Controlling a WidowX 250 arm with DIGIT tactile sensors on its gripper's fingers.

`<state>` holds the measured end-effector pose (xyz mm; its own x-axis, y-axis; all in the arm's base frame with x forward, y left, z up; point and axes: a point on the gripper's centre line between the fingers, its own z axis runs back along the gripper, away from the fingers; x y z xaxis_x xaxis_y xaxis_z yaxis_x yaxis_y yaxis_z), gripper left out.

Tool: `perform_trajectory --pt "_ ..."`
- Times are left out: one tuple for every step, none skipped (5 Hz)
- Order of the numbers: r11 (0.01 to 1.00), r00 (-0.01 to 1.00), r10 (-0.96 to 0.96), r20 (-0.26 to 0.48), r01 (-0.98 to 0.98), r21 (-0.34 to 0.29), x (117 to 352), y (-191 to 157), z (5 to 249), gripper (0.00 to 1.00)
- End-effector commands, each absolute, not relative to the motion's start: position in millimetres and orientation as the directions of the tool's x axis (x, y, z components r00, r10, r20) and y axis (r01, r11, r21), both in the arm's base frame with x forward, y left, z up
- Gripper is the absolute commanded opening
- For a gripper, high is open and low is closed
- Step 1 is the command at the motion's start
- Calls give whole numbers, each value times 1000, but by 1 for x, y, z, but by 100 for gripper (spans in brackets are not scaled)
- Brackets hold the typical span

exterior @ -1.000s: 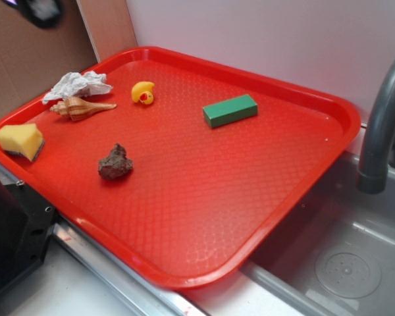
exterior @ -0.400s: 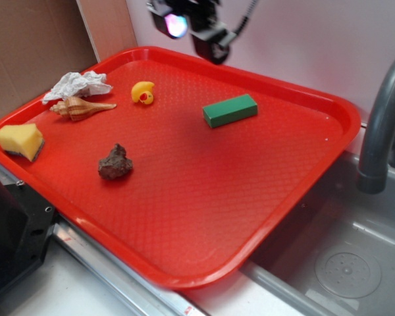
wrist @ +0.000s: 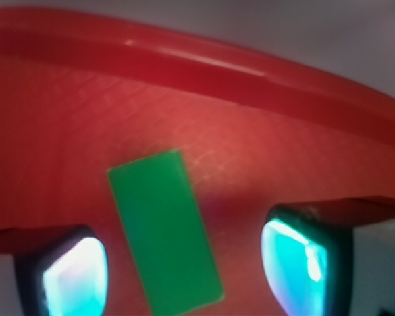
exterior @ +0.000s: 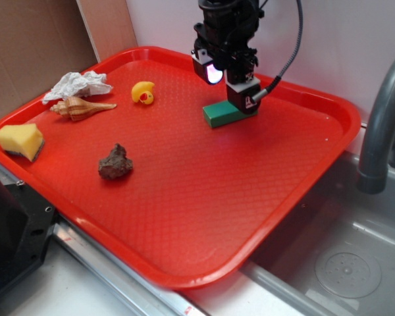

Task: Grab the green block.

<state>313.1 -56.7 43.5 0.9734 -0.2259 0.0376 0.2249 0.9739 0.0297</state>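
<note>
The green block (exterior: 218, 114) lies flat on the red tray (exterior: 184, 197), toward its far side. My gripper (exterior: 229, 84) hangs right above it and hides its right half in the exterior view. In the wrist view the green block (wrist: 163, 227) lies between my two glowing fingertips (wrist: 76, 275), slightly slanted, with a gap on each side. My gripper (wrist: 184, 273) is open and holds nothing.
On the tray's left side are a yellow rubber duck (exterior: 143, 93), a seashell (exterior: 81, 108), crumpled white paper (exterior: 78, 84), a yellow sponge wedge (exterior: 20, 140) and a dark rock (exterior: 115, 162). A grey faucet (exterior: 382, 125) and a sink (exterior: 342, 263) stand to the right.
My gripper has come in from the upper left and dropped down over the green block. The objects on the tray have not moved.
</note>
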Motion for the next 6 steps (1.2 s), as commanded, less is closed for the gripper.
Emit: perform_trajectory --pt "958 957 -288 15 288 16 309 -50 26 100" --pt "951 951 -308 19 307 39 306 -53 22 0" --pt "952 952 -304 40 302 39 298 -53 42 0" --pt "972 967 -233 103 230 46 265 -38 91 0" --pt "998 986 10 165 -20 60 214 -9 140 0" --pt "981 977 192 91 -194 17 197 14 191 0"
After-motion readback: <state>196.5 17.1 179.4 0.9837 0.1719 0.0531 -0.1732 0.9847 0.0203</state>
